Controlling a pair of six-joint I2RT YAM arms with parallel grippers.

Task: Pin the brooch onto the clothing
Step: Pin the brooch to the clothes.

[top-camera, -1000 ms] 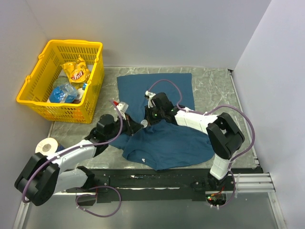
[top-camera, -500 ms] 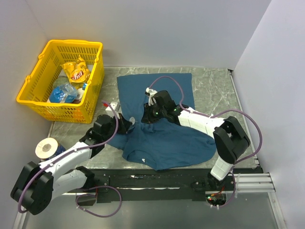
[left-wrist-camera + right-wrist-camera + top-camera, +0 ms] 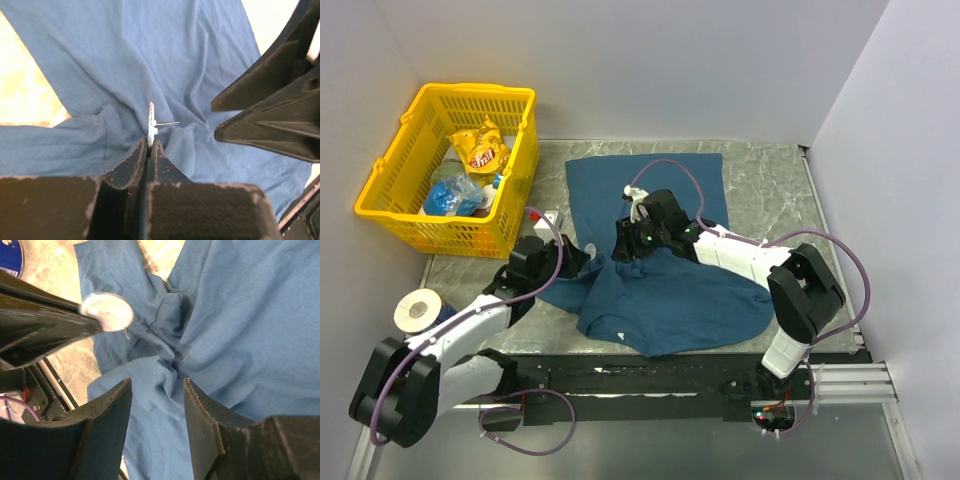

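The small round pale silver brooch (image 3: 106, 312) is held edge-up just above a bunched fold of the dark teal-blue soft fabric T-shirt (image 3: 660, 300), clamped between the closed fingers of the left gripper (image 3: 149, 142). A thin pin wire is seen jutting sideways from the disc, and no part of it is seen passing through the cloth. Over the same fold of the T-shirt, the right gripper (image 3: 156, 385) is poised with its fingers apart and nothing held. Piercing the fabric and closing the clasp are judged still to be done.
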